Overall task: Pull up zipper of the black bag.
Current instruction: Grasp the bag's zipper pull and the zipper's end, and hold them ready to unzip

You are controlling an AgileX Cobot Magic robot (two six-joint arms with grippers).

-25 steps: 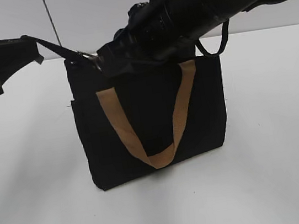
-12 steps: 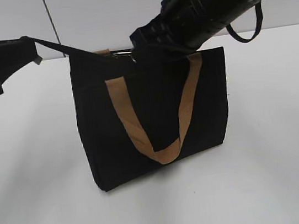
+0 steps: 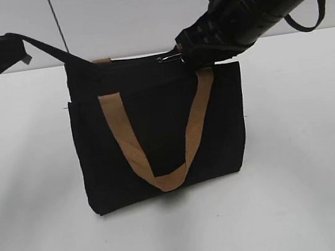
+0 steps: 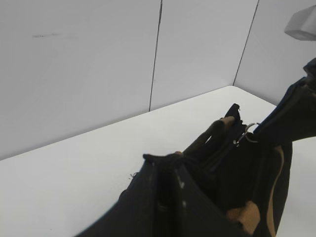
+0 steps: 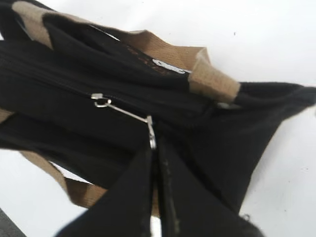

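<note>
black bag (image 3: 158,127) upright on white table (image 3: 302,194), pale panelled wall (image 4: 89,64) behind

So the black bag (image 3: 156,133) is standing upright on the white table (image 3: 311,174), tan handle (image 3: 157,139) drooping down its front in a U. The right gripper (image 3: 187,49) is at the top edge, pinched on the zipper (image 3: 170,57). The left gripper (image 3: 16,50) has a black strap (image 3: 44,48) pulled taut off the top-left corner.
</note>
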